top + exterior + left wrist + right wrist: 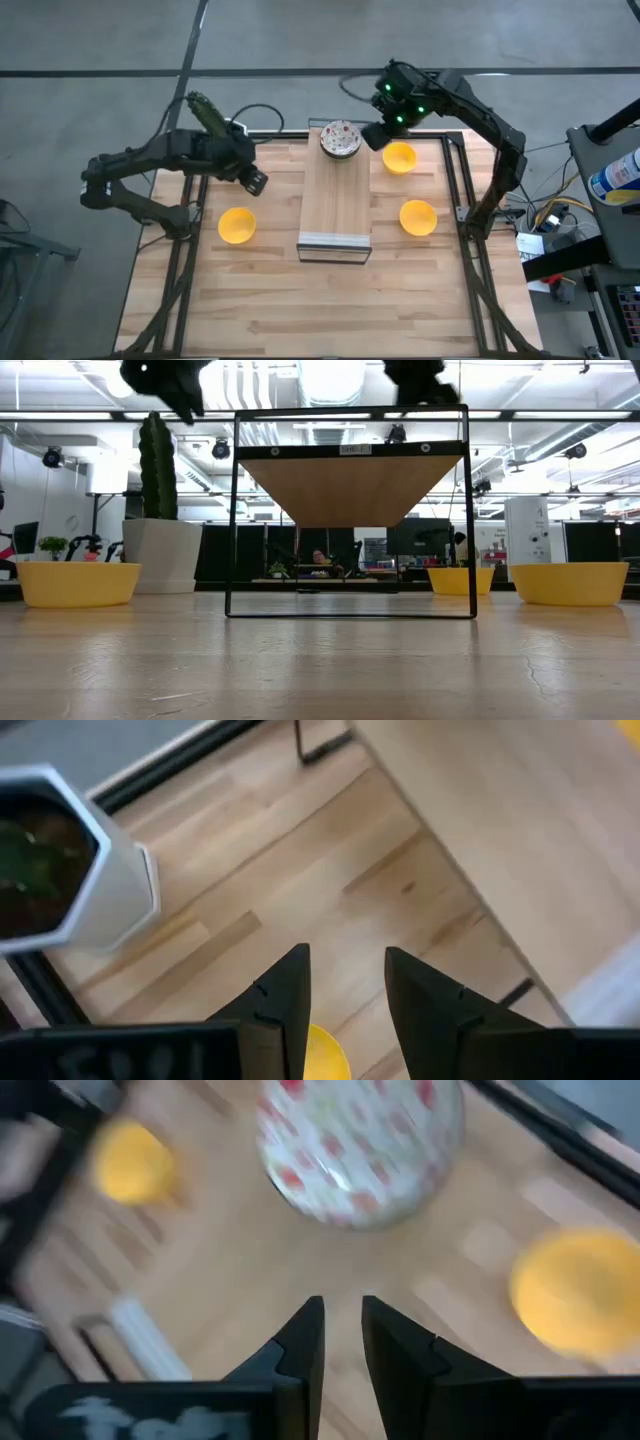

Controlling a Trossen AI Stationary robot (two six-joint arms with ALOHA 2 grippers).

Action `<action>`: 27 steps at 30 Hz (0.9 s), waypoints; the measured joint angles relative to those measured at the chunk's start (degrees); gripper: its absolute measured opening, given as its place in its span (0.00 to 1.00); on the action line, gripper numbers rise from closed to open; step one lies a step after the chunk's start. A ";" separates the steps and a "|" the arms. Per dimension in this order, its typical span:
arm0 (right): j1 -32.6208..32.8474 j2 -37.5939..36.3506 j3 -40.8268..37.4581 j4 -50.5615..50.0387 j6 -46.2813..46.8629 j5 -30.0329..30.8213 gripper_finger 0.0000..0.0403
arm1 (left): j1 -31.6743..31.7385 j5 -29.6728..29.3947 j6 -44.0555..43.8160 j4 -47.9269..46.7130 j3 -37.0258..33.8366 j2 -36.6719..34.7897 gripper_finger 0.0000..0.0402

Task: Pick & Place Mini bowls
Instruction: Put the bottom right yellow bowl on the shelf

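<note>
A white bowl with red-green speckles (340,140) sits on the far end of a raised wooden shelf (335,205); it also shows in the right wrist view (360,1145). Three yellow bowls rest on the table: one left of the shelf (237,225), two right of it (399,157) (417,216). My right gripper (375,135) hovers just right of the speckled bowl, its fingers (342,1330) narrowly apart and empty. My left gripper (255,180) hovers above the table, beyond the left yellow bowl (322,1055), open (347,990) and empty.
A white angular planter with a cactus (205,115) (70,870) stands at the far left of the table, close to my left arm. The shelf stands on a black wire frame (350,510). The table's near half is bare wood (330,310).
</note>
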 joint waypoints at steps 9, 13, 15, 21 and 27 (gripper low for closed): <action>3.33 -8.21 -8.49 -4.47 8.99 3.73 0.25 | -0.20 1.85 -3.61 4.75 -8.49 -0.38 0.30; 3.92 -13.47 -17.45 -4.44 14.96 4.41 0.34 | -0.24 2.71 -4.05 7.48 -9.15 -0.72 0.30; 3.92 -16.42 -22.33 -4.60 17.60 4.75 0.39 | -0.28 3.47 -4.05 9.32 -8.98 -0.85 0.30; 4.03 -22.74 -36.91 -4.48 23.40 5.35 0.54 | -0.45 4.68 -2.62 17.41 -7.66 -2.31 0.30; 3.98 -26.82 -50.61 -2.46 27.45 6.38 0.58 | -0.82 5.46 -1.54 22.97 -5.95 -4.27 0.30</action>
